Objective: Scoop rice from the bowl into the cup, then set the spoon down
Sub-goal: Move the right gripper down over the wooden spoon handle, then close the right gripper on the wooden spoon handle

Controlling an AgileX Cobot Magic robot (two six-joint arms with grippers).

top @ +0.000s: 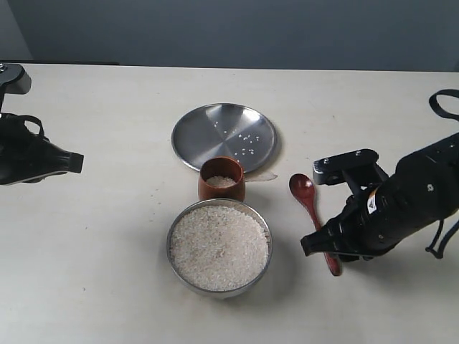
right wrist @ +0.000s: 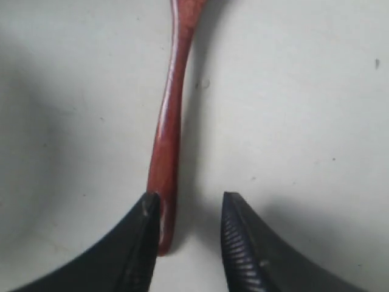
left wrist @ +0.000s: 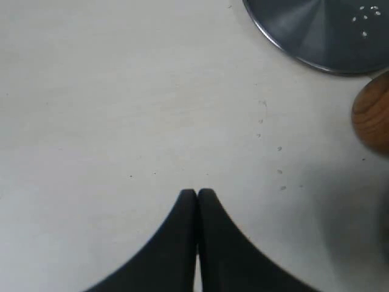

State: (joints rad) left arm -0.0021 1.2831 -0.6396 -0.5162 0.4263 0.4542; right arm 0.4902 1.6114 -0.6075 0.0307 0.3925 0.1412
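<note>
**Spoon handle end sits between the open right jaws**

Exterior view: spoon (top: pixel 307 203) lies flat on the counter (top: pixel 107 272), at 3 o'clock from the bowl (top: pixel 171 247). Its long axis runs 11-to-5, with the head at 11. The right gripper (top: pixel 317 248) covers part of the handle near the 5 o'clock end. The left gripper (top: pixel 72 163) is well apart at 9 o'clock, pressed together.

Only the right wrist view shows the jaws apart, with the handle off-centre beside one finger (right wrist: pixel 143 228), possibly touching. Only the exterior view shows rice (top: pixel 219 247) in the bowl and the cup (top: pixel 214 192).

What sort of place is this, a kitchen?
Probably a robot test bench, not a kitchen: a pale table, a plain grey wall, and the left gripper and right gripper flanking a few props: bowl, rice, cup, spoon, plate.
</note>
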